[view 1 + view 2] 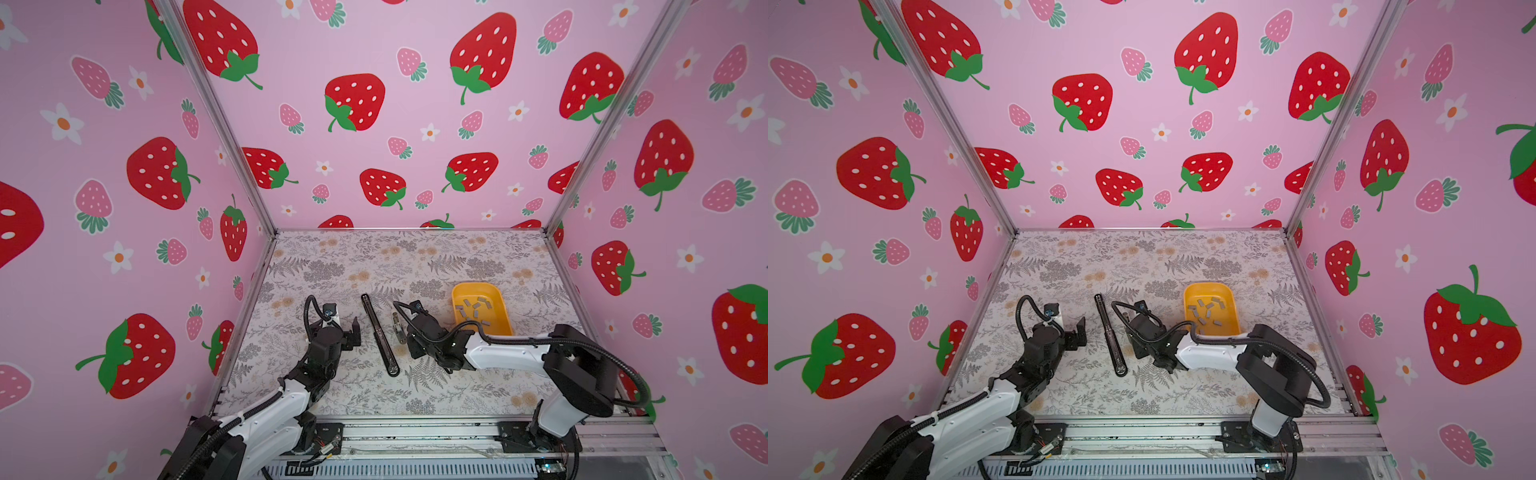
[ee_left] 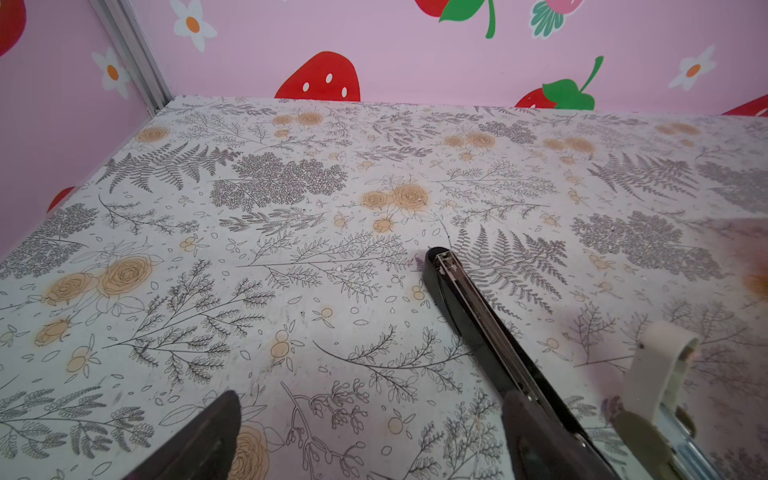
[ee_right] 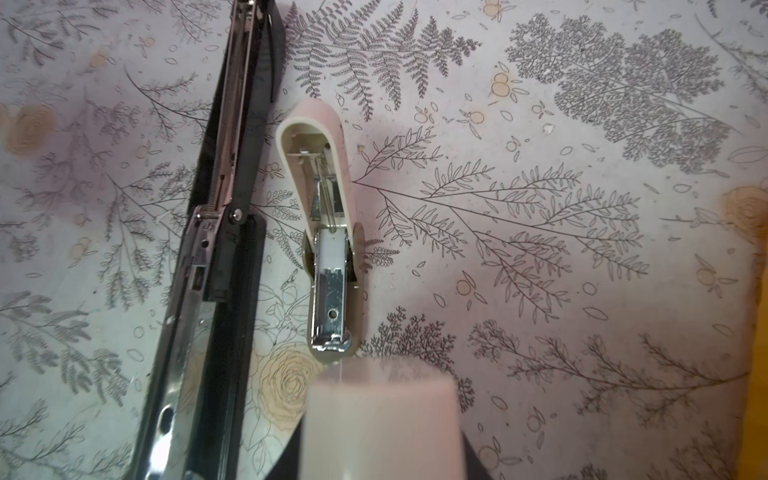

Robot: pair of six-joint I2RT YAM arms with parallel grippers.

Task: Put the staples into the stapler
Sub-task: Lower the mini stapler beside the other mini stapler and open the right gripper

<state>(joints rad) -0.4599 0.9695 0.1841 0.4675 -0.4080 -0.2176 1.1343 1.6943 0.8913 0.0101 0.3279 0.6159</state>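
Black stapler (image 1: 380,336) is lying opened flat, long axis running far-to-near; left gripper (image 1: 354,332) is gaping empty; right gripper (image 1: 411,351) is hiding whether it grips.

In a top view the right gripper (image 1: 411,337) hides part of the small cream plastic stapler (image 1: 397,326); how the gripper's jaws stand is unclear. The long black metal stapler (image 3: 232,257) runs off the right wrist view at both ends.
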